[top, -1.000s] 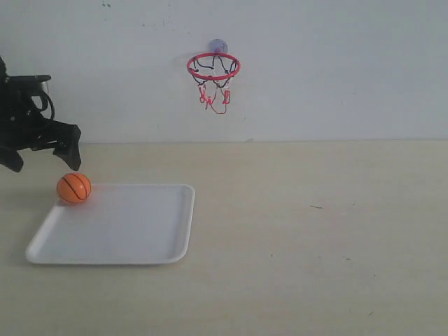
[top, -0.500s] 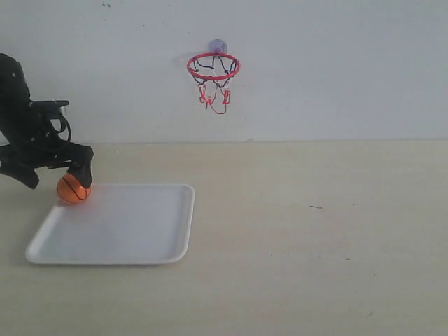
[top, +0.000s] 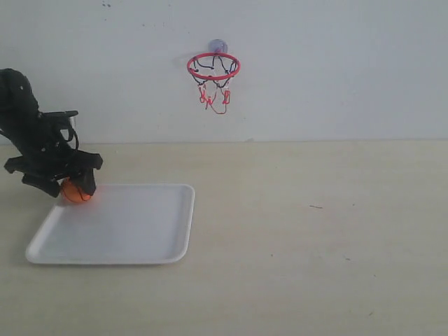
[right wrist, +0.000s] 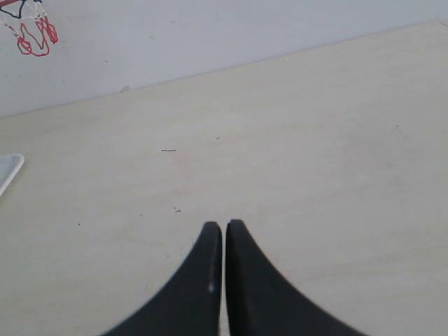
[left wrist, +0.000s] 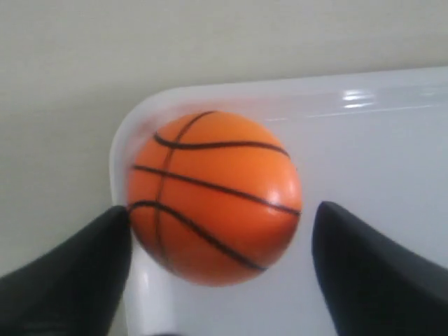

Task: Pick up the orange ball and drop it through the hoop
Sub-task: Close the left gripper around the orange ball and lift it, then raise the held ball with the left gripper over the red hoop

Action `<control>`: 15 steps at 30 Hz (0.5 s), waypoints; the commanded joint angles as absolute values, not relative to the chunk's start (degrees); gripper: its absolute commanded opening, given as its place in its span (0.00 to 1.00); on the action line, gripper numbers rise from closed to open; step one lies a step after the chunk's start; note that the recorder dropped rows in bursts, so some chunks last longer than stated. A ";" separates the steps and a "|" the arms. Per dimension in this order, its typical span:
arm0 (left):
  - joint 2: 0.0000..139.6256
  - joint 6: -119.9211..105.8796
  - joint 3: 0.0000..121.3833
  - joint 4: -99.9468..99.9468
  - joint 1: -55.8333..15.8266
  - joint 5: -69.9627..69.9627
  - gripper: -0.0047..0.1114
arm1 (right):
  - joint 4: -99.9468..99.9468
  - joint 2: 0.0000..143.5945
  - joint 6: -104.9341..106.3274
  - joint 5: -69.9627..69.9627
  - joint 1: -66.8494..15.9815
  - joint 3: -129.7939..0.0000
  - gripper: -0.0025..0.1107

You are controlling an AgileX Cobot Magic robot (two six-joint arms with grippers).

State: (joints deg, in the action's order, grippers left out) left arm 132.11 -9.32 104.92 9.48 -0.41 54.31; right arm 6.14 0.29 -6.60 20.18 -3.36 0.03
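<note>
The orange ball (top: 73, 191) (left wrist: 213, 197) rests in the far left corner of the white tray (top: 126, 227) (left wrist: 378, 154). My left gripper (top: 68, 183) (left wrist: 220, 213) is open and lowered around the ball, one black finger on each side; one finger (left wrist: 91, 259) touches it, the other (left wrist: 371, 266) stands a little apart. The hoop (top: 213, 66) with its red ring and string net hangs on the back wall from a bluish suction cup; its net (right wrist: 31, 31) shows in the right wrist view. My right gripper (right wrist: 224, 225) is shut over bare table and does not show in the exterior view.
A light wooden table (top: 315, 231) runs to the white back wall (top: 336, 70). The tray's corner (right wrist: 8, 168) shows at the edge of the right wrist view.
My left arm has come down and to the right, from above and left of the ball to straddling it. The ball has stayed in the tray's corner.
</note>
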 commanded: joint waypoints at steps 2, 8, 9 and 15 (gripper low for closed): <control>132.32 -9.95 105.36 10.08 -0.68 52.64 0.38 | 5.64 0.00 -6.45 19.95 -2.90 0.00 0.03; 130.55 -9.95 105.36 11.81 -0.68 53.55 0.07 | 5.64 0.00 -6.45 19.95 -2.90 0.00 0.03; 129.91 -9.95 105.36 12.37 -0.68 53.42 0.08 | 5.64 0.00 -6.45 19.95 -2.90 0.00 0.03; 123.84 -21.54 105.36 26.76 -0.68 49.96 0.08 | 5.64 0.00 -6.45 19.95 -2.90 0.00 0.03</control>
State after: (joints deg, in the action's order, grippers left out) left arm 127.28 -14.78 104.92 18.47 -0.41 52.06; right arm 6.14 0.29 -6.60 20.18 -3.36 0.03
